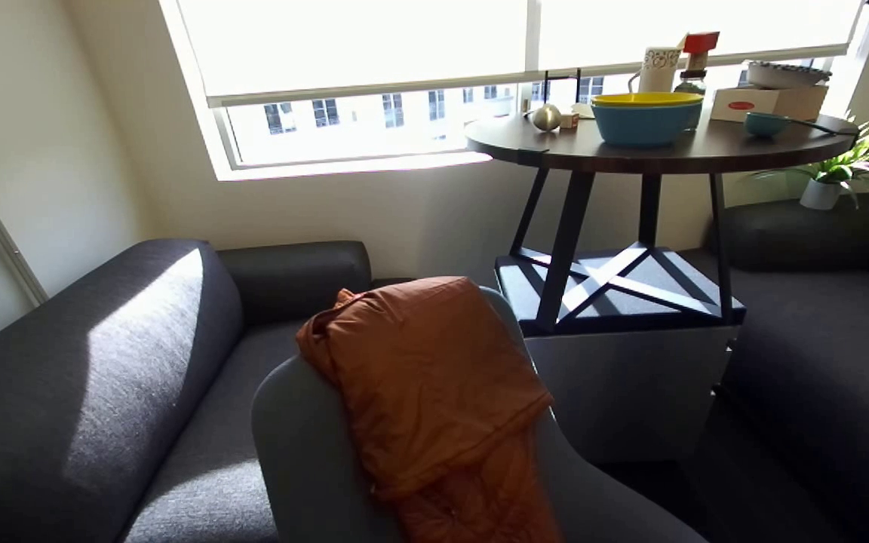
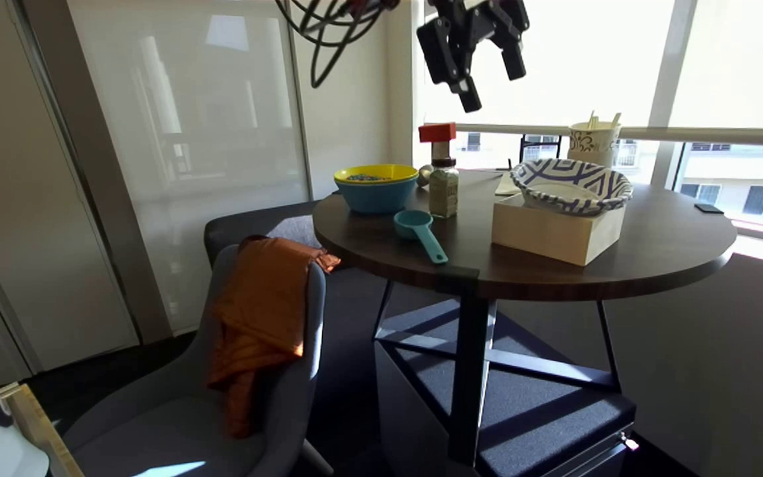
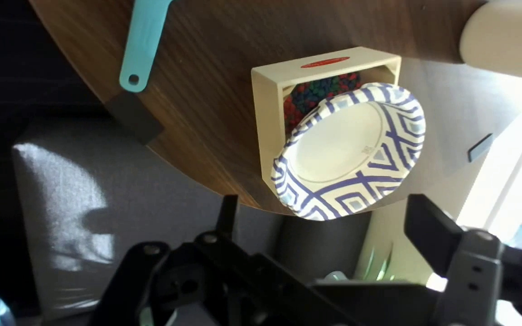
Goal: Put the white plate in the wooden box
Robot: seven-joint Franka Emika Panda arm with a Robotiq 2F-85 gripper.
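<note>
The white plate has a blue geometric pattern on its fluted rim. It lies tilted on the light tan wooden box, covering part of the open top and overhanging one side. Red, green and blue bits show inside the box's uncovered part. Plate and box show in both exterior views. My gripper is open, with nothing between its fingers. In an exterior view the gripper hangs in the air above the table, higher than the plate.
On the round dark table stand a teal scoop, a spice jar, a blue bowl with a yellow one inside, and a patterned paper cup. A chair with an orange jacket is beside the table.
</note>
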